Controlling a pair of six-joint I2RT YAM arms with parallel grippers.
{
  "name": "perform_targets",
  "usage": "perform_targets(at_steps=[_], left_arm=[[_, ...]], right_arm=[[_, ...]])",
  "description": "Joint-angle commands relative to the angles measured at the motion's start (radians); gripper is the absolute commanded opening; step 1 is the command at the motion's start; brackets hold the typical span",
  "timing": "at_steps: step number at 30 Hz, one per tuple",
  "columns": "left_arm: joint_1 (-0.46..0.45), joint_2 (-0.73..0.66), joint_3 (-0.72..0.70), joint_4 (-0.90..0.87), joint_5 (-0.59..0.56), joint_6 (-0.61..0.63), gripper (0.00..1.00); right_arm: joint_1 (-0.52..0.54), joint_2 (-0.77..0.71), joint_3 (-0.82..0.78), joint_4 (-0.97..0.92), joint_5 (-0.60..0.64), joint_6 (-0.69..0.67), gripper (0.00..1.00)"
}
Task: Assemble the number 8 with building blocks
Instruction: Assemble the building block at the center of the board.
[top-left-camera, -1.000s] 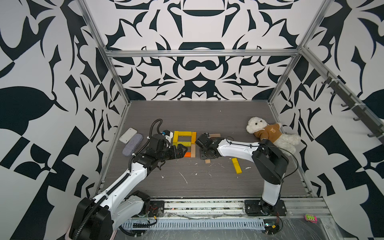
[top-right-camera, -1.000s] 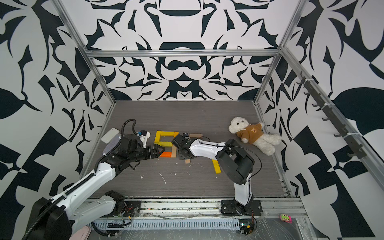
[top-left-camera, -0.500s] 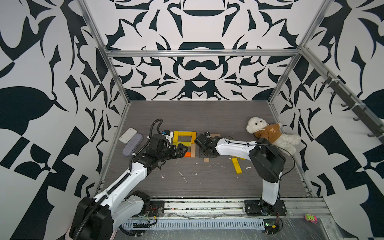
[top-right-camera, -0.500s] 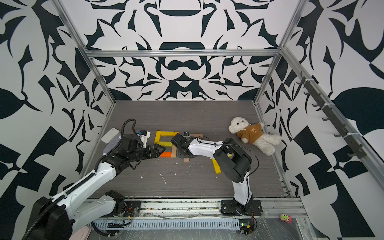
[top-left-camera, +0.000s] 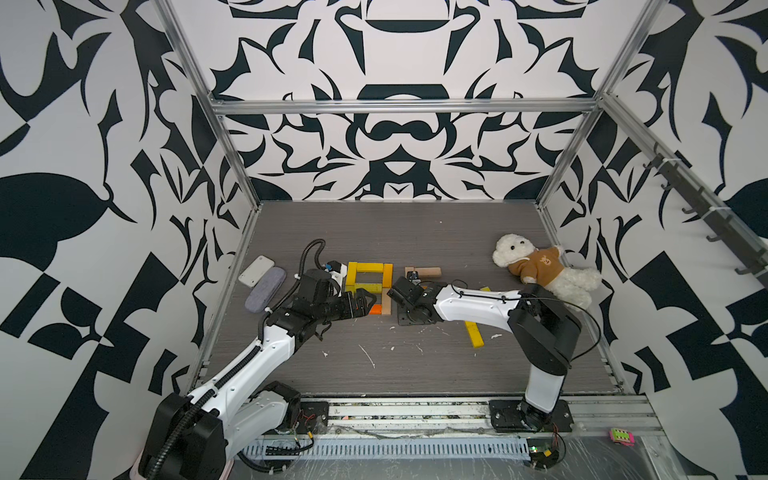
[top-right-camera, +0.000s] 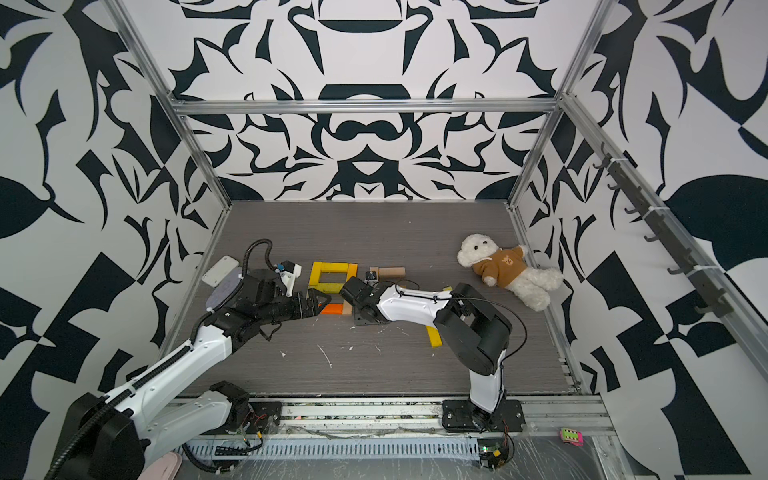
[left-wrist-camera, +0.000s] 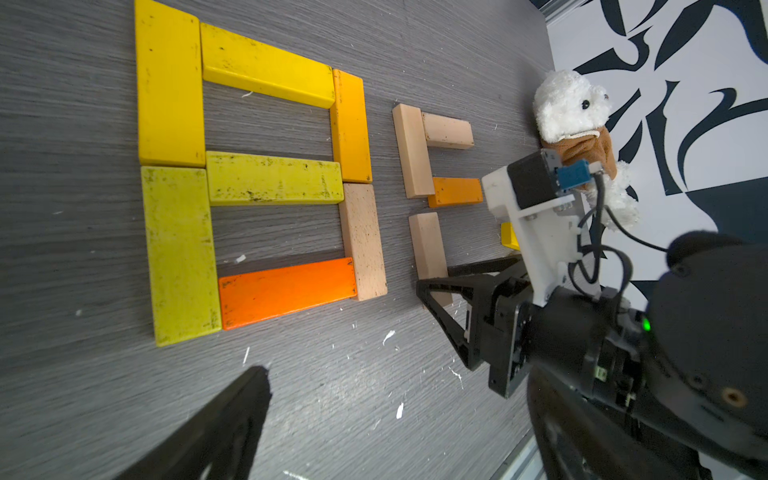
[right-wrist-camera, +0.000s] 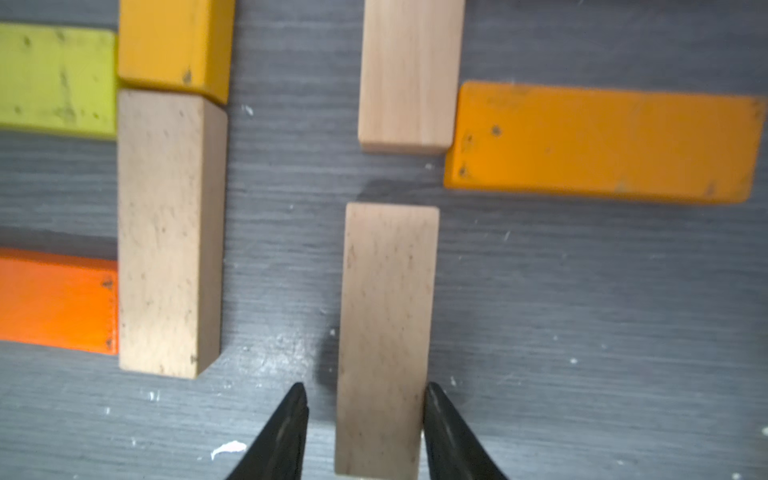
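Seven building blocks, yellow (left-wrist-camera: 168, 83), orange (left-wrist-camera: 286, 291) and tan (left-wrist-camera: 363, 241), lie flat in a closed figure eight. Beside it lie a long tan block (left-wrist-camera: 411, 149), a short tan one (left-wrist-camera: 446, 131) and an orange one (right-wrist-camera: 602, 141). My right gripper (right-wrist-camera: 365, 388) points down at the floor and stands open astride another tan block (right-wrist-camera: 386, 291). One finger (right-wrist-camera: 440, 415) touches that block's edge; a gap shows at the other finger. My left gripper (top-left-camera: 368, 303) hovers wide open and empty by the eight's orange bottom block (top-left-camera: 376, 308).
A loose yellow block (top-left-camera: 473, 332) lies under my right forearm. A white teddy bear in a brown shirt (top-left-camera: 536, 270) lies at the right wall. A white case (top-left-camera: 256, 271) and a grey case (top-left-camera: 266, 289) rest by the left wall. White crumbs dot the floor.
My right gripper's jaws have spread wider around the tan block, which stays on the floor. The right elbow has shifted slightly. My left arm has not moved.
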Motion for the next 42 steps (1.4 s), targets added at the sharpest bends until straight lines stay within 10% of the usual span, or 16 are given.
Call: perform_targets(at_steps=[1, 42], left_arm=[[0.004, -0.012, -0.017, 0.019, 0.016, -0.008, 0.99], [0.004, 0.017, -0.062, 0.156, 0.083, -0.026, 0.99]], right_arm=[[0.002, -0.027, -0.007, -0.012, 0.016, 0.017, 0.45], [-0.055, 0.008, -0.009, 0.017, -0.006, -0.024, 0.29]])
